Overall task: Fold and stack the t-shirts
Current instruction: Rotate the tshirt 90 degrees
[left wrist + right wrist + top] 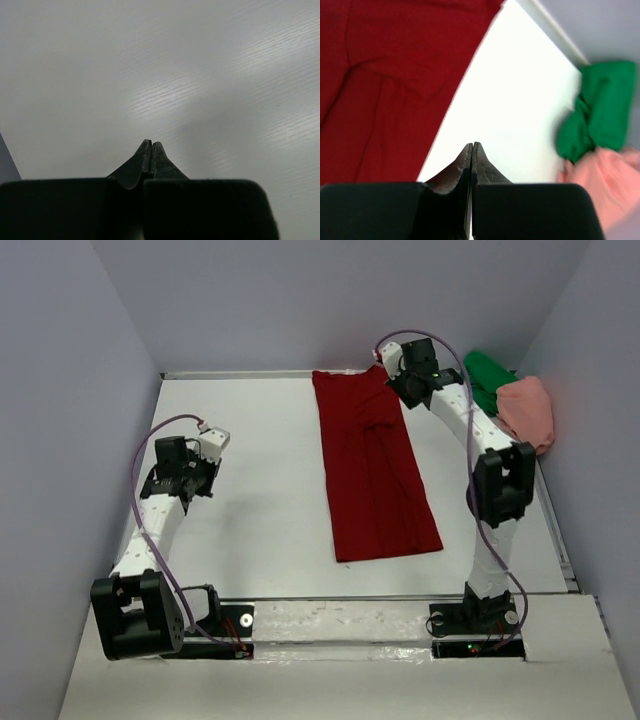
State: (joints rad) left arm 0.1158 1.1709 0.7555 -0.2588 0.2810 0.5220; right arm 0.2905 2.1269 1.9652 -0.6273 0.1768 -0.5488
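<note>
1. the dark red soft fabric t-shirt [375, 465] lies flat in the middle of the white table [260, 520]. it forms a long narrow strip running from the far edge toward the arms. its sides seem to be turned in lengthwise, though the layers are hard to count from above.
2. that narrow shape suggests the lengthwise fold is done and the crosswise folds are not yet made. the strip's long axis lies between the two arms, so either one can likely reach an end.
3. the bright green crumpled t-shirt [488, 380] and the salmon pink bunched t-shirt [528, 410] sit touching each other in the far right corner, unfolded. they are well clear of the red one, probably parked there to keep the working space free.
4. the right gripper [472, 146] hangs over bare table just beside the red strip's far right edge, between it and the corner pile. its jaws are pressed together with nothing between them.
5. the left gripper [151, 145] hovers over bare table on the left, well apart from any cloth. its jaws are likewise together and empty.
6. by my reading, a good next move is to open the right jaws and pinch the strip's far end.
</note>
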